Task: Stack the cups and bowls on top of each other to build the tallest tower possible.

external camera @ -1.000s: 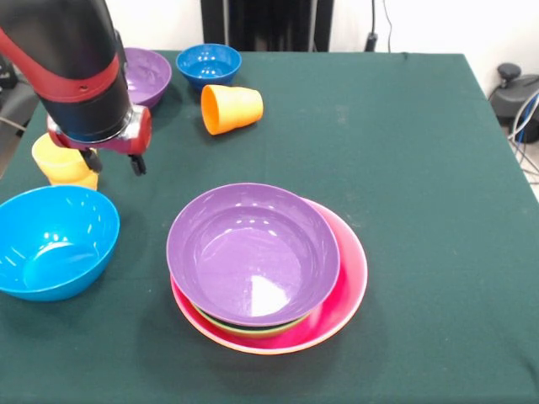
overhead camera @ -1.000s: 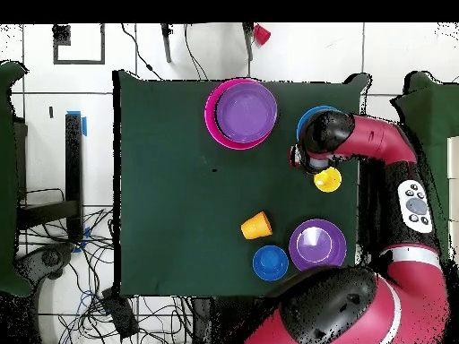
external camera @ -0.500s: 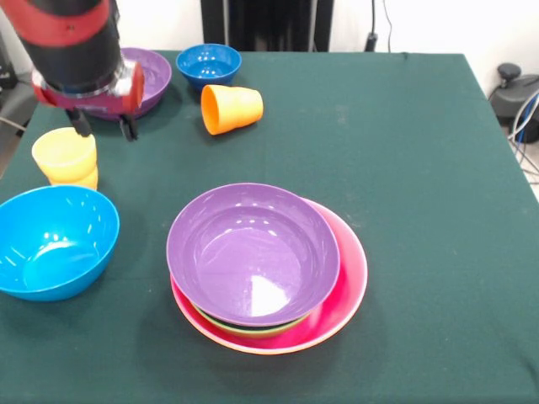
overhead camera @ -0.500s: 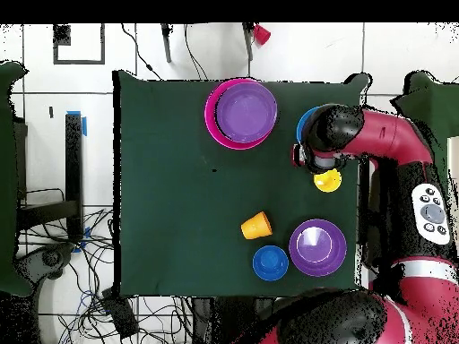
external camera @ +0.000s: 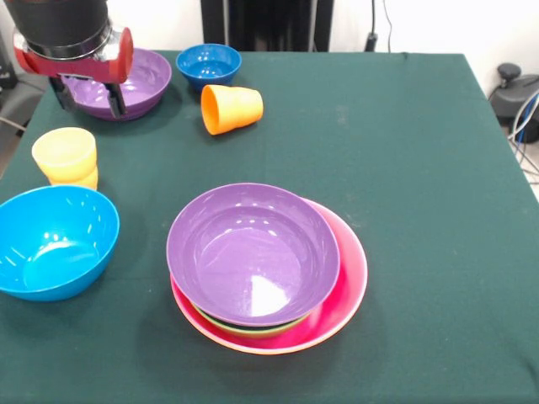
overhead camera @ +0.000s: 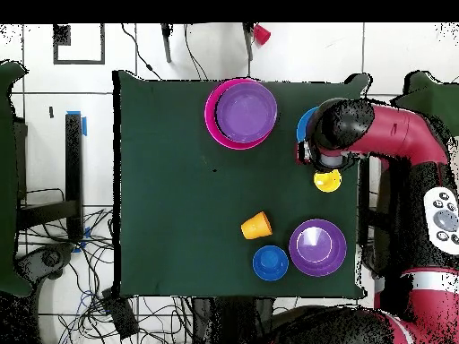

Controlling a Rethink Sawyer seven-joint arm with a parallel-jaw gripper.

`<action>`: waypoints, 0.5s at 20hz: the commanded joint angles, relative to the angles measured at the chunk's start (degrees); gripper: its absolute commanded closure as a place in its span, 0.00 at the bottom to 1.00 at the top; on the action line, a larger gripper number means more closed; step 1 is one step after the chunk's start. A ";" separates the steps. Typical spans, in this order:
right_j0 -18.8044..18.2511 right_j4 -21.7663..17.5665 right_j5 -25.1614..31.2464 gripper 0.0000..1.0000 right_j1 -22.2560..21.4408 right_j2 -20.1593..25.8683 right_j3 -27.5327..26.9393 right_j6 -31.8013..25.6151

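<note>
Tool [external camera: 88,97] hangs high over the table's [external camera: 404,168] left side, in front of the loose purple bowl [external camera: 135,80] and above and slightly in front of the yellow cup [external camera: 66,156]. Its 2 fingers [external camera: 116,98] stand apart with nothing between them: open, empty.

Step in hand, as a judgement: picking the next piece for the tower [external camera: 268,265], most likely the yellow cup or a nearby bowl. To do it well, the tool should centre over the chosen piece before descending, straddle 1 wall of the rim instead of the whole mouth, and close gently since the plastic is glossy and could slip. Bowls should go on before cups, largest first, so the cups end up on top. The orange cup [external camera: 231,108] lies on its side and would need righting or a side grasp.

The tower sits at the table's middle-near part: pink bowl [external camera: 347,282] outermost, a green rim [external camera: 244,330] just showing, big purple bowl [external camera: 253,252] on top. Anything else nested inside is hidden.

Count visible:
- purple bowls: 2
- light blue bowl [external camera: 52,241]: 1, near-left edge
- dark blue bowl [external camera: 208,65]: 1, far side
- pink: 1
- green: 1
- cups: 2 clear; the yellow may be 2 nested, cannot tell.
</note>
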 commanded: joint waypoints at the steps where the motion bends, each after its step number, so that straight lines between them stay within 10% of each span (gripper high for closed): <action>1: -0.02 -2.81 -2.76 0.00 2.95 2.38 5.85 -11.23; 10: -0.84 -4.27 -5.61 0.00 1.29 1.21 9.38 -9.96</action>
